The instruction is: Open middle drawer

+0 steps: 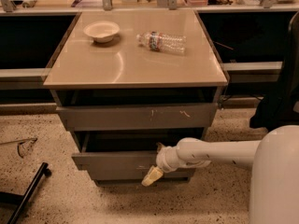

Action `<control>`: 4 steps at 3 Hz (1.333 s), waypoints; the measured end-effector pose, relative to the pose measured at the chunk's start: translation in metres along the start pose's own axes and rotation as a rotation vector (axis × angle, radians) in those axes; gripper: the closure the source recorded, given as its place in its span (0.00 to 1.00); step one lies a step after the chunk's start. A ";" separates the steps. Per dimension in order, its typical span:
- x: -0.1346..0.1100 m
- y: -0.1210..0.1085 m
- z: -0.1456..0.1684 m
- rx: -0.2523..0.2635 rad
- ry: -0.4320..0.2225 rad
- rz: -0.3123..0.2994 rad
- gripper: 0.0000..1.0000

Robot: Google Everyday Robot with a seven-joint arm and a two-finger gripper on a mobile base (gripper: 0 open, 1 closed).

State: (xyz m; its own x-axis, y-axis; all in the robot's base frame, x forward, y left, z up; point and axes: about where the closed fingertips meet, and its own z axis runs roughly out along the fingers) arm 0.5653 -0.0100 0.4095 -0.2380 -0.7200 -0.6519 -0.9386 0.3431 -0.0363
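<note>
Low at the front of the cabinet (133,69), over the right part of the middle drawer (112,164): the gripper (153,175), pale yellow at the tip, angled down and to the left. Overlaps the drawer's lower edge; touching it or just in front of it, cannot tell. Spread wide open. Reaches in from the right on a white arm (219,153), level and joined to the broad white robot body (275,181) in the lower right corner.

As for the middle drawer: stands out a little from the cabinet, with a dark gap above its plain grey front. Sits second from the top, directly under the top drawer (135,117), a taller, wider grey front with pale scratch marks right of centre, likewise out a little with a dark slot above. Beneath, only a thin strip of the bottom drawer (121,182), set farther back.

On the tan top: a small pale bowl (101,31), upright at the back left, and a clear plastic bottle (161,41) lying on its side near the back middle, apart from the bowl.

On the speckled floor (56,204), at the lower left: a black bar (28,195), slanted.
</note>
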 end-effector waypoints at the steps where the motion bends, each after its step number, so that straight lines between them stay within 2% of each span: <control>1: -0.002 0.001 0.001 -0.007 0.013 -0.003 0.00; 2: -0.013 0.011 -0.005 -0.031 0.087 -0.024 0.00; 3: -0.010 0.045 -0.006 -0.096 0.145 -0.019 0.00; 4: -0.006 0.067 -0.007 -0.141 0.150 0.008 0.00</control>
State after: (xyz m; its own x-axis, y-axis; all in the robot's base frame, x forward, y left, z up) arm 0.5018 0.0133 0.4166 -0.2699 -0.8033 -0.5310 -0.9598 0.2687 0.0814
